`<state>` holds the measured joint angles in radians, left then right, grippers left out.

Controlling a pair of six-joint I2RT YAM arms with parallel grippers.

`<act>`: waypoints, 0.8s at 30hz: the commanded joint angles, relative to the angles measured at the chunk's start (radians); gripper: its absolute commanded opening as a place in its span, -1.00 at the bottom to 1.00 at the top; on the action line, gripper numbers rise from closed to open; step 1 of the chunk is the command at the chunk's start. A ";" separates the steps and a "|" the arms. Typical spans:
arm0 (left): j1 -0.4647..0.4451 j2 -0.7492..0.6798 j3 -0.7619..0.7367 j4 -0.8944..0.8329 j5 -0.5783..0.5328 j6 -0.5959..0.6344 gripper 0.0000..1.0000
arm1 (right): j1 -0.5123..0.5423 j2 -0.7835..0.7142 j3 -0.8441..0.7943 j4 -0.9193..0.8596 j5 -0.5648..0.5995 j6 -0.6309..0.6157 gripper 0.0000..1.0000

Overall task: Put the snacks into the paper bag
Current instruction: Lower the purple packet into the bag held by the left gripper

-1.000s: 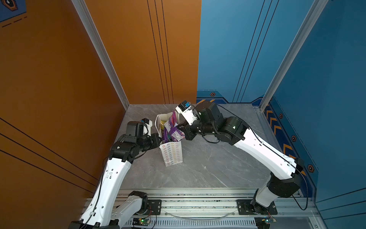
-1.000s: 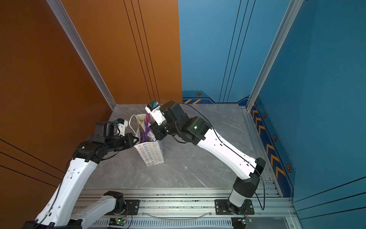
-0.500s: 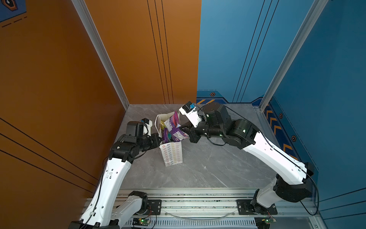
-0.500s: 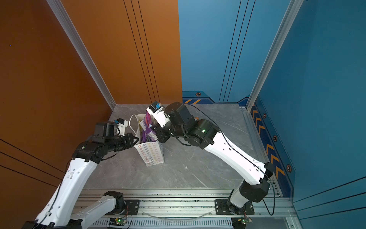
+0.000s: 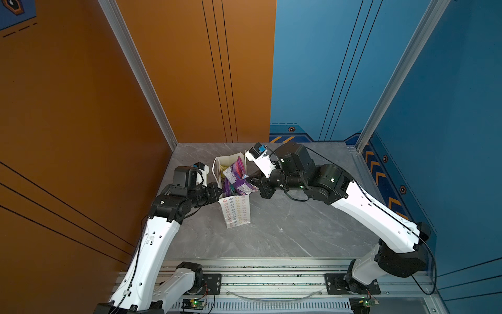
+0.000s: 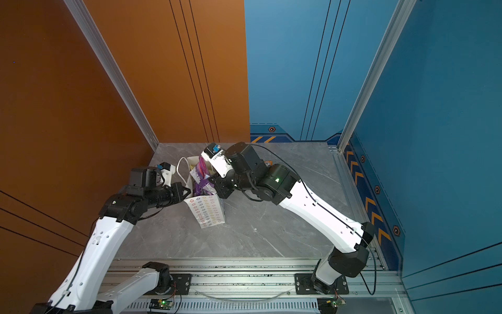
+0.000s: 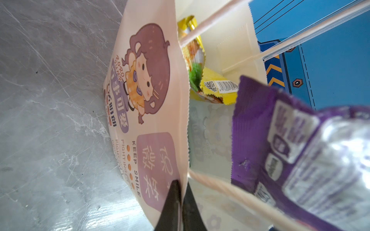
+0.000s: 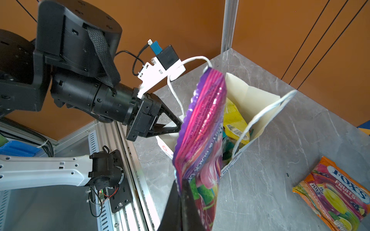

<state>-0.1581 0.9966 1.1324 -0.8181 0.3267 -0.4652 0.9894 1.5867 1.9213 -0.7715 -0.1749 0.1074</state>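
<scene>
The left hand is clenched on the top edge of the paper bag, pinching the front wall with the cartoon girl, one finger outside and one inside. The bag stands upright on the grey surface, its mouth held wide. That paper wall looks thin and creasable, so a pinch at the rim near the cord handle, where it is taken now, seems the soundest hold.

Inside the bag sit yellow packets and a green one, low against the far wall. A purple packet hangs over the mouth, its upper end already above the opening in both top views. The right hand is clamped on that packet's side edge, about midway. The film looks light, limp and slick; it sags and could catch on the rim or the handle, so I judge the side edge is the firmest place to grip.

Farther right, an orange FOX'S packet lies flat on the surface, well apart from the bag, not yet packed.
</scene>
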 commanded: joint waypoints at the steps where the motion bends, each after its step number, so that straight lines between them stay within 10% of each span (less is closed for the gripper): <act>1: 0.004 -0.001 0.002 0.024 0.020 0.001 -0.84 | 0.005 0.023 -0.013 -0.082 -0.016 -0.001 -1.00; 24: 0.005 -0.006 0.002 0.024 0.020 0.005 -0.85 | -0.044 0.168 0.070 -0.146 0.226 0.067 -1.00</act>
<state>-0.1581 0.9970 1.1324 -0.8112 0.3340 -0.4652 0.9348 1.7401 1.9648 -0.8307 -0.0200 0.1616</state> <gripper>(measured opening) 0.077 0.047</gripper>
